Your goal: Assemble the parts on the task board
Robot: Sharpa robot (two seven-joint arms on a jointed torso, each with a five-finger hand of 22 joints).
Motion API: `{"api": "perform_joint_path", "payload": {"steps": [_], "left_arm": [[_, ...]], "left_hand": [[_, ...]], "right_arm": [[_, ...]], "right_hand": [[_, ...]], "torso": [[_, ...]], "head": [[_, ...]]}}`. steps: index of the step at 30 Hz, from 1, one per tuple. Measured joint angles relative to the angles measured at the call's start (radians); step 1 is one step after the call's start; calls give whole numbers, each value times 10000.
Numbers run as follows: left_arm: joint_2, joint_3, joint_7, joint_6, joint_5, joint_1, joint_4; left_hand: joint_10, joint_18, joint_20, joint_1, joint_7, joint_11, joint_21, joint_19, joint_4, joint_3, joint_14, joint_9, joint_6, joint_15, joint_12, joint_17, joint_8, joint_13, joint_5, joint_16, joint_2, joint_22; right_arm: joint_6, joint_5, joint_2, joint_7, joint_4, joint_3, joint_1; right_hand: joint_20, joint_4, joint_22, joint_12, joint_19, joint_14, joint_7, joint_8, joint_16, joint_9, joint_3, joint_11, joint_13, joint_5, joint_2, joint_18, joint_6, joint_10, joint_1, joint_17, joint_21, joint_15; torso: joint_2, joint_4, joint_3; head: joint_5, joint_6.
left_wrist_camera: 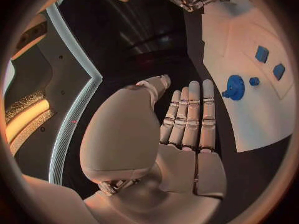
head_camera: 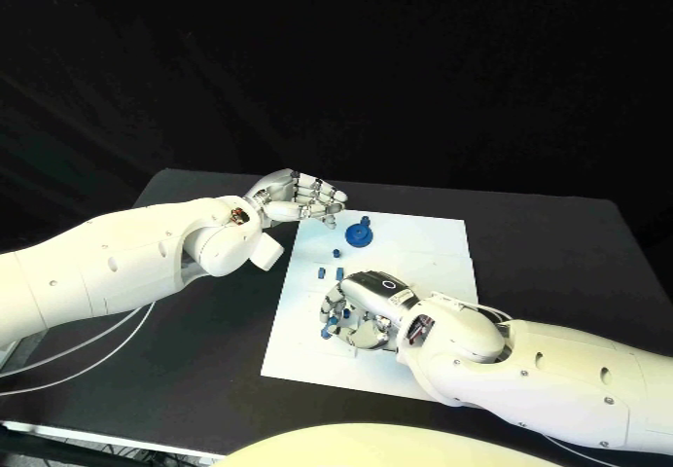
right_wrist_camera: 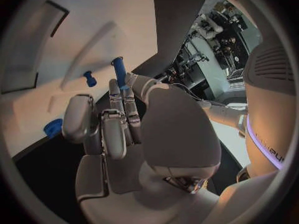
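A white task board [head_camera: 421,255] is seen in the middle of a black table [head_camera: 561,243]. The left hand [head_camera: 298,199] is held just past the far left corner of the board. In the left wrist view its fingers [left_wrist_camera: 190,114] are laid out straight and side by side, and nothing is held in them. A blue gear with a little knob [head_camera: 361,233] is stood on the board near that hand, and it is not touched by it. The same gear [left_wrist_camera: 234,87] is seen in the left wrist view, with a small blue peg [left_wrist_camera: 253,80] just beside it and two blue square pieces [left_wrist_camera: 261,54] farther along the board. The right hand [head_camera: 362,309] is held over the near part of the board. In the right wrist view a long blue pin [right_wrist_camera: 119,73] is pinched at the tips of its fingers [right_wrist_camera: 129,102]. Another small blue peg [right_wrist_camera: 90,78] is stood on the board near that pin, and a round blue piece [right_wrist_camera: 53,126] is found at the board's edge. In the head view a few small blue parts [head_camera: 336,258] are lined up on the board between the two hands, and more small blue bits are seen under the right hand.
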Motion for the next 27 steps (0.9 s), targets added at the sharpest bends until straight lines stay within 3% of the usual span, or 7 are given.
{"api": "perform_joint_path", "payload": {"steps": [21,23,24,25,27], "left_arm": [[-18,-1,-3,7,5,0,7],[-19,-1,-3,7,5,0,7],[-20,-1,-3,7,5,0,8],[-22,-1,-3,7,5,0,8],[-24,-1,-3,7,6,0,8]], "left_hand": [[0,0,0,0,0,0,0,0,-28,-28,0,-12,0,0,0,0,0,0,0,0,0,-20],[0,1,0,0,0,0,0,0,-28,-28,0,-11,0,0,0,0,0,0,0,1,0,-20],[0,0,0,0,0,0,0,0,-28,-28,0,-11,0,0,0,0,0,0,0,0,0,-20],[0,1,0,0,0,0,0,0,-28,-28,0,-11,0,0,0,0,0,0,0,0,0,-20],[0,1,0,0,0,0,0,0,-28,-28,0,-11,0,0,0,0,0,1,0,0,0,-20]], "right_arm": [[369,-580,220,-256,-76,-70,17],[369,-603,241,-256,-86,-78,17],[369,-612,252,-256,-94,-84,16],[367,-620,262,-256,-101,-88,15],[359,-622,268,-251,-112,-94,12]], "right_hand": [[0,-20,-3,-42,0,0,-1,-22,0,18,-19,0,52,27,42,-1,-2,0,-44,-43,-58,0],[4,-71,-3,-91,-5,1,79,-30,0,19,-70,0,51,67,57,0,-86,0,-148,-80,-149,1],[41,-207,1,-157,-41,1,121,-35,0,20,33,0,52,184,28,1,-156,0,-228,-102,-214,1],[84,-566,5,-267,-84,2,162,-90,0,50,308,-16,51,341,-13,0,-247,-16,-389,-147,-308,2],[157,-639,5,-440,-158,-3,271,-260,-15,8,357,-90,34,545,-143,0,-542,-90,-519,-209,-480,75]], "torso": [[-4,1,-7],[-4,1,-7],[-4,1,-8],[-4,1,-7],[-4,1,-1]], "head": [[0,-20],[2,-22],[5,-25],[8,-27],[12,-28]]}}
